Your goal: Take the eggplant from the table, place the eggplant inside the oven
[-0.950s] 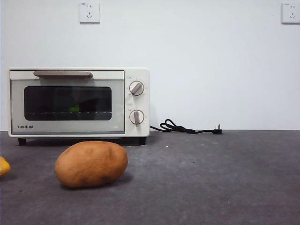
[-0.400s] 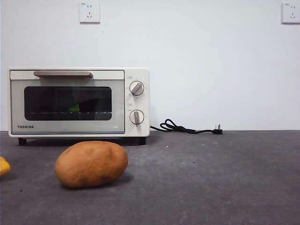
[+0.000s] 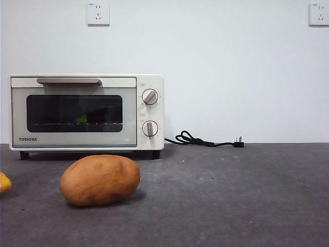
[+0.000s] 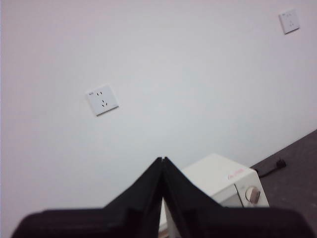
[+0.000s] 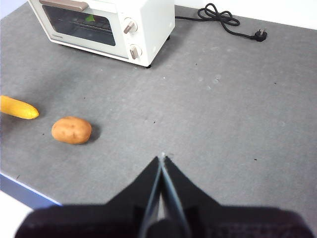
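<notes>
Task seemingly finished: eggplant [image 3: 82, 119] glimpsed inside closed oven [image 3: 86, 112], behind potato [image 3: 100, 180]. Left gripper [image 4: 163, 159] and right gripper [image 5: 162, 157] pinched together, empty. No further move needed.

Matt, faintly speckled dark grey table [image 3: 247, 195], smooth cream-white oven [image 3: 86, 112] casing with dark glossy glass door, brushed beige bar handle [image 3: 68, 81], dull rough brown potato [image 3: 99, 179] skin, smooth yellow vegetable [image 5: 18, 107], black rubbery power cord [image 3: 203, 140], flat matt white wall [image 3: 231, 67].
</notes>
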Controlling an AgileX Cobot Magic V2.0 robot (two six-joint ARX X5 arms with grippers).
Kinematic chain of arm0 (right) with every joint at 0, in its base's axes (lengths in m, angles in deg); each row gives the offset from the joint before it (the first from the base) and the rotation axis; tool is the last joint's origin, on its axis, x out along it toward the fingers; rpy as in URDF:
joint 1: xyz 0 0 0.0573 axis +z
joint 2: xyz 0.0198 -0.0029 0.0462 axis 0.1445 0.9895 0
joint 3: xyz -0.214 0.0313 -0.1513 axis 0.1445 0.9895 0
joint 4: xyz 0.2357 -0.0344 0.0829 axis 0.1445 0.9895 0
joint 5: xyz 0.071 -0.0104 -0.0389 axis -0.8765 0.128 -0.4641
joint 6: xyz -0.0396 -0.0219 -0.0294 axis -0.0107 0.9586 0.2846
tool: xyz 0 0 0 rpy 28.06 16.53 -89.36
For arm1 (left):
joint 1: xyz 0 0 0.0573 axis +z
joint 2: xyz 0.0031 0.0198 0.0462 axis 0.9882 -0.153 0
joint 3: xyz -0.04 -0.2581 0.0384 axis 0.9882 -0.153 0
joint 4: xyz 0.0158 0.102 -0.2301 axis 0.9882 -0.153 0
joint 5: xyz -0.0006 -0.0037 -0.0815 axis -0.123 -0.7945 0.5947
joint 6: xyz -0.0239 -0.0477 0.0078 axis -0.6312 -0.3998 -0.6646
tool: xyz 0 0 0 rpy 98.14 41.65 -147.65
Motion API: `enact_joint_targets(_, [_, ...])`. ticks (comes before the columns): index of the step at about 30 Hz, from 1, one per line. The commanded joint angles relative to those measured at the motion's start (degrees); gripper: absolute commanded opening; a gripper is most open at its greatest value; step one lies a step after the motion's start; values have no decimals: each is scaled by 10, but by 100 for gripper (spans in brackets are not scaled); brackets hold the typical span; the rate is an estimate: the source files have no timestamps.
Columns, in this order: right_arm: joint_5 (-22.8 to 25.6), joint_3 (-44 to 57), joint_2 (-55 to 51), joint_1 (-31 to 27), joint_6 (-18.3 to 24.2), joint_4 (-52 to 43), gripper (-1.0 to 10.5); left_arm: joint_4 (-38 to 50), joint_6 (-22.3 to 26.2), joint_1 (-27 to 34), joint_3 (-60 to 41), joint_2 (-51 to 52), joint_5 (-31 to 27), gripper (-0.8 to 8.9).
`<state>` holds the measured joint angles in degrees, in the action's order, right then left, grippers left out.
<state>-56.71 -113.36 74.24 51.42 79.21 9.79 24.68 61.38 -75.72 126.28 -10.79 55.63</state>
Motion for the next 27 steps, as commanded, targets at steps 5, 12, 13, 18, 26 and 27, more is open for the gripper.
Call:
enact_joint_targets(5, [9, 5, 0, 0, -4, 14, 1, 26, -8, 2, -160, 57, 0, -4])
enact_joint_targets(12, [9, 5, 0, 0, -4, 14, 1, 35, -34, 1, -291, 108, 0, -4])
enact_joint_targets(13, [9, 5, 0, 0, -4, 14, 1, 37, -38, 1, -307, 117, 0, -4])
enact_joint_targets(18, [9, 5, 0, 0, -4, 14, 1, 39, -64, 1, -373, 159, 0, -4])
enact_joint_targets(26, [9, 5, 0, 0, -4, 14, 1, 43, -108, 1, -461, 189, -5, -4])
enact_joint_targets(27, [9, 5, 0, 0, -4, 14, 1, 43, -114, 1, -469, 189, -6, -4])
